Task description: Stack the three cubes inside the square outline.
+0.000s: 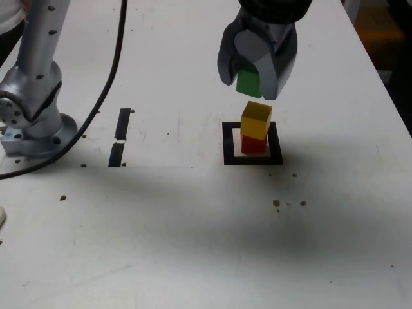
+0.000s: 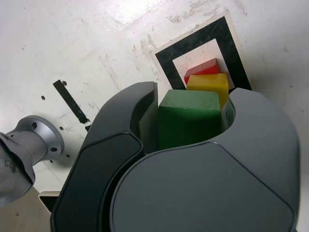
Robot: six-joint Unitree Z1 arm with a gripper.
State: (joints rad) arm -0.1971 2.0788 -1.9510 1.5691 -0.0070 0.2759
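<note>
green cube (image 1: 248, 84) sits clamped between the jaws of a grey gripper (image 1: 256, 82), held in the air just above a yellow cube (image 1: 257, 120). yellow rests on a red cube (image 1: 253, 144) (mostly hidden beneath it), both inside the black square outline (image 1: 252, 159) on a white table (image 1: 193, 225). two short black tape strips (image 1: 120, 136) lie end to end, close together, toward the exterior view's left.

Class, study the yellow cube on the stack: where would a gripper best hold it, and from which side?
Grip the yellow cube by two opposite flat side faces, coming from above: it sits upright on the red cube, its sides exposed.
</note>
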